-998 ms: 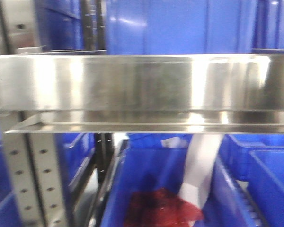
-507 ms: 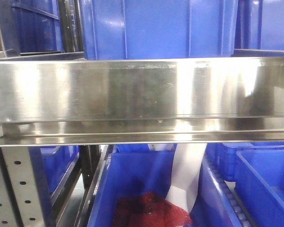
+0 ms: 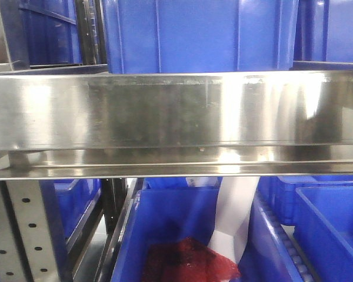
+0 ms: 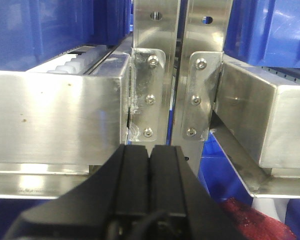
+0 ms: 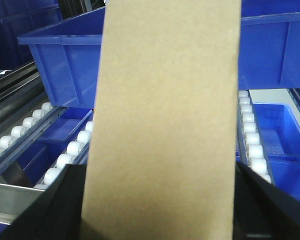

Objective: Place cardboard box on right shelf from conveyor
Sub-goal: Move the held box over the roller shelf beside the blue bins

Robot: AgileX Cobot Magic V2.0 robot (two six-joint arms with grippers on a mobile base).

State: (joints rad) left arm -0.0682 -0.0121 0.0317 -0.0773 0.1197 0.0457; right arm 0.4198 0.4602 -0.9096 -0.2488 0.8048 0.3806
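Up at the shelf (image 3: 176, 111), my right hand (image 5: 162, 200) is pinching the box (image 5: 165, 115), left hand (image 4: 150, 170) pressed together empty; next I'd reach in and release.

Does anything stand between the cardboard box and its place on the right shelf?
Possibly. In the right wrist view a blue bin stands on the white rollers beyond the cardboard box, toward the left of the picture. What lies straight behind the box is hidden by the box itself.
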